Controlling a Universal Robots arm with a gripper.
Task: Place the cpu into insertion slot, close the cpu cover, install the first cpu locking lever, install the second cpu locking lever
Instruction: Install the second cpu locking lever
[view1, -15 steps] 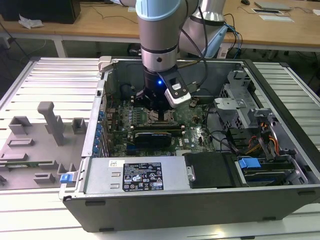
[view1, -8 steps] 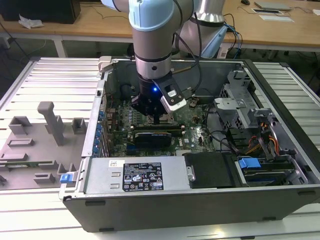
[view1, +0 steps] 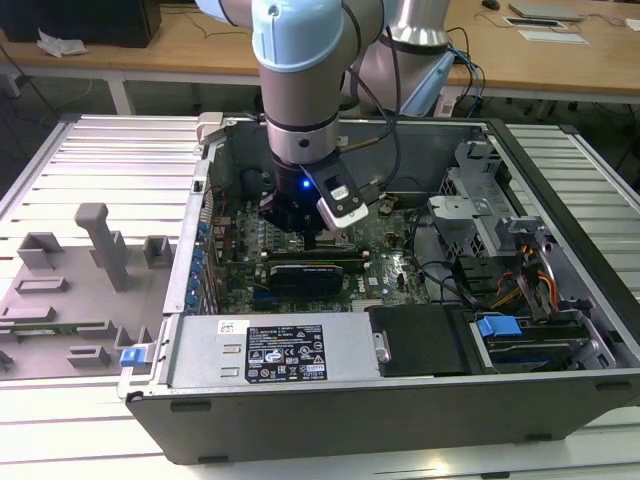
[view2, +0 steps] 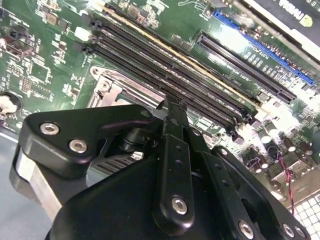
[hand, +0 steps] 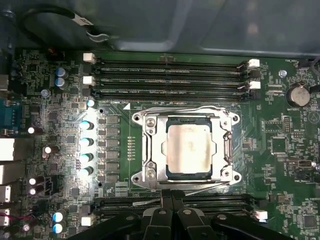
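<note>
Right now I see my black gripper (hand: 171, 200) hanging low inside the open grey computer case (view1: 400, 400), its two fingers (hand: 161, 212) pressed flat against each other with nothing between them. Just past the fingertips lies the small square cpu (hand: 191, 152) with its silvery-beige metal top, seated flat in the square black insertion slot (hand: 171, 127) on the green circuit board (hand: 280, 165). Over it, the thin silvery metal cpu cover (hand: 150, 152) with its cut-out middle lies down flat around the chip, framing it on all sides. A thin silvery wire lever (hand: 175, 108) runs along the far edge of the cover, away from the gripper, and another (hand: 200, 188) lies along the near edge, directly beside the fingertips. Beyond the socket from the gripper sit long narrow black memory slots (hand: 170, 77); a second bank (hand: 215, 201) runs right under the fingers. In the exterior view, the gripper (view1: 312, 238) hovers over the board, and the case rests on a ribbed metal bench (view1: 90, 160).
</note>
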